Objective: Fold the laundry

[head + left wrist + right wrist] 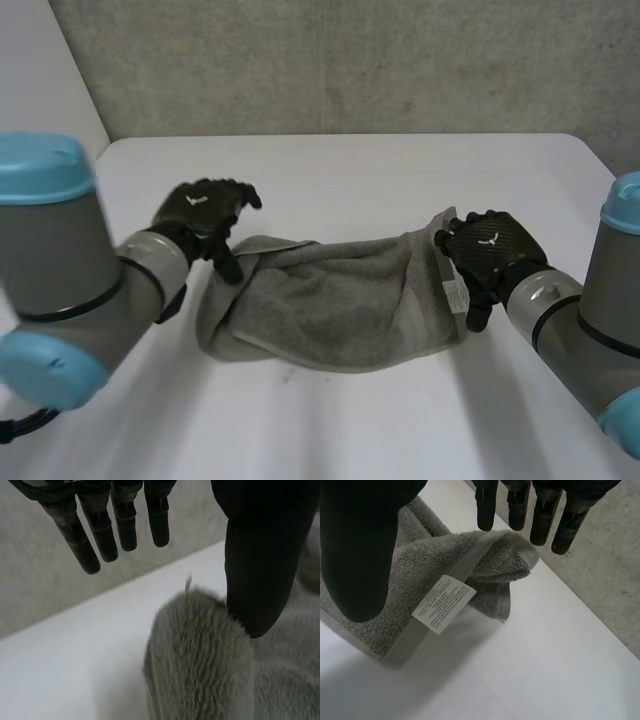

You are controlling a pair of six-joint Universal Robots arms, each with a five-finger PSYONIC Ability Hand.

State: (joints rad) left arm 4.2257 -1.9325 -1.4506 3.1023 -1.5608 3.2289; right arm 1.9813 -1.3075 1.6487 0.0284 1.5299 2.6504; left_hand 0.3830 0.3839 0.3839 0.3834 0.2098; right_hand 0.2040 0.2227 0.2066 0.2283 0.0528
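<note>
Surveying the smooth white table [340, 165], we find the grey terry towel [330, 300] bunched into a long, rumpled oval at its middle, flat woven hem [465, 567] and white care label [444, 603] at its right end, with the left hand [200, 215] and right hand [495, 250] both released, fingers straight, over its opposite ends.

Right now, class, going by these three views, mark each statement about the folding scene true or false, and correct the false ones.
1. A grey towel lies on a white table. True.
2. The left hand has its fingers curled tightly round the towel. False: they are straight, with the thumb at the towel's end.
3. A white label shows at the towel's end by the right hand. True.
4. The towel is spread flat in a single layer. False: it is doubled over and bunched.
</note>
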